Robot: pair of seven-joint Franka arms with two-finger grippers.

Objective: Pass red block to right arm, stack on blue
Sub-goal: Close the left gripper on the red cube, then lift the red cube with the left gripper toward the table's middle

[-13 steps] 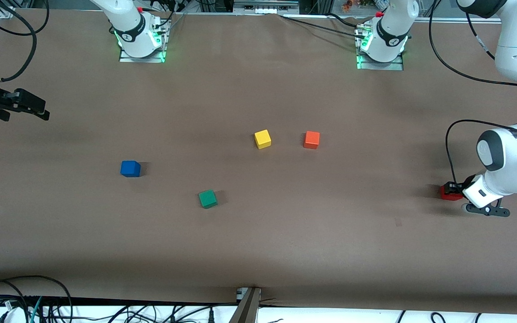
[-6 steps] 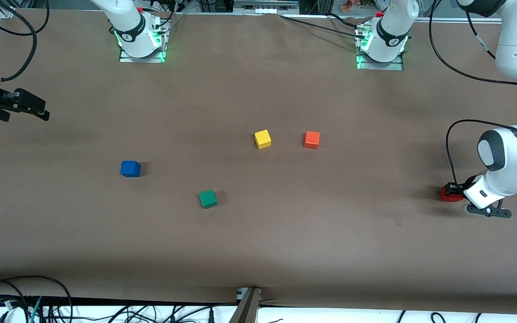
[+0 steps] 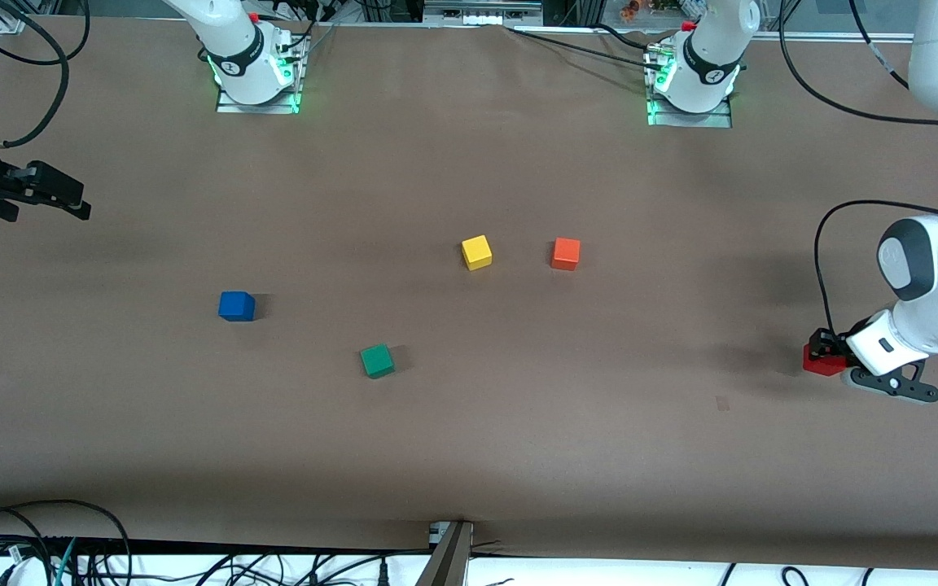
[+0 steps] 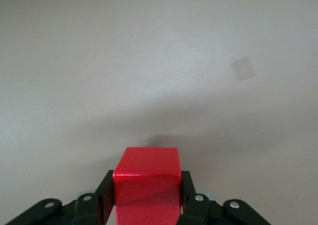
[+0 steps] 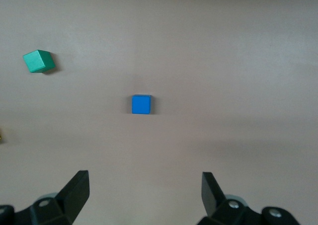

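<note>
Red block [image 3: 821,361] is rising off the desk [image 3: 469,423] at the left arm's end, pinched in the left gripper [image 4: 147,195] jaws, its lower part hidden. Right gripper [image 5: 145,190] is waiting, jaws spread wide, over the blue block [image 5: 141,104]

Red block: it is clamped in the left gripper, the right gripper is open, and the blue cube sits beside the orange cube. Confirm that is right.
One part is wrong. The blue cube sits alone toward the right arm's end; the yellow cube is beside the orange cube, as the front view shows. The left gripper does clamp the red block, and the right gripper is open.
</note>
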